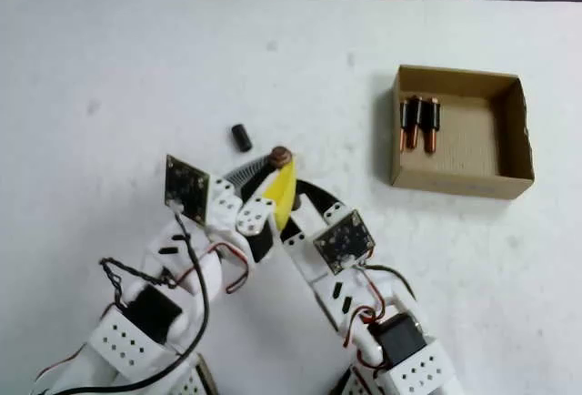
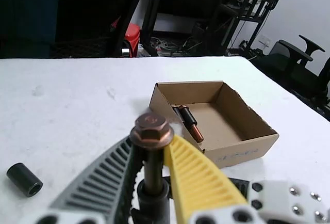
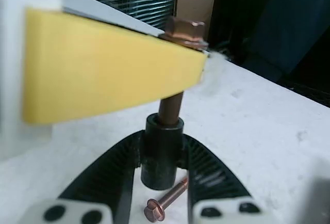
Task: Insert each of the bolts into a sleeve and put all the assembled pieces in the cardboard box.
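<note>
My left gripper point(image 2: 151, 149), with one grey and one yellow finger, is shut on a copper bolt point(image 2: 151, 129) just under its hex head point(image 1: 280, 154). The bolt stands upright, and its shank enters a black sleeve point(image 3: 162, 152). My right gripper point(image 3: 162, 149), with black fingers, is shut on that sleeve from below the left gripper's yellow finger point(image 3: 113, 79). A loose bolt point(image 3: 165, 203) lies on the table under the sleeve. A loose black sleeve point(image 1: 241, 136) lies just beyond the grippers. The cardboard box point(image 1: 459, 184) at the right holds three assembled pieces point(image 1: 418, 124).
The white table point(image 1: 118, 86) stretches bare to the left and far side. The box's near wall point(image 2: 242, 152) stands to the right of the grippers. Chairs and shelving stand past the table's far edge.
</note>
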Available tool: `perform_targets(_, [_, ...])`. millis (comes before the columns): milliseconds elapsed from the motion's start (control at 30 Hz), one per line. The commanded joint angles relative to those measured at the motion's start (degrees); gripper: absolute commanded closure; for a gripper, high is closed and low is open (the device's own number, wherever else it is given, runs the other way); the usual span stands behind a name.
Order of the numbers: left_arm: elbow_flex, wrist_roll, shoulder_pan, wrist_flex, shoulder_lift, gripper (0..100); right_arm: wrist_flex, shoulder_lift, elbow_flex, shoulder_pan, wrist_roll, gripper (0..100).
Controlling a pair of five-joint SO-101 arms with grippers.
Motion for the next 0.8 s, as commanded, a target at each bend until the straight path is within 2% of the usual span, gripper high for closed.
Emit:
perform_targets(0, [-0.26,0.44,0.4,-0.09,-1.45,98,-1.71,-0.66,-0.18,2.51,0.09,98.2])
perform_targets(500, [8.35,0.35,0.66,-0.53,-1.45,98,-1.8,-0.66,-0.26,3.56,0.0,98.2])
perform_targets(767, [8.97,0.35,0.66,-0.53,-1.45,97,-1.8,-0.66,-0.26,3.56,0.0,98.2])
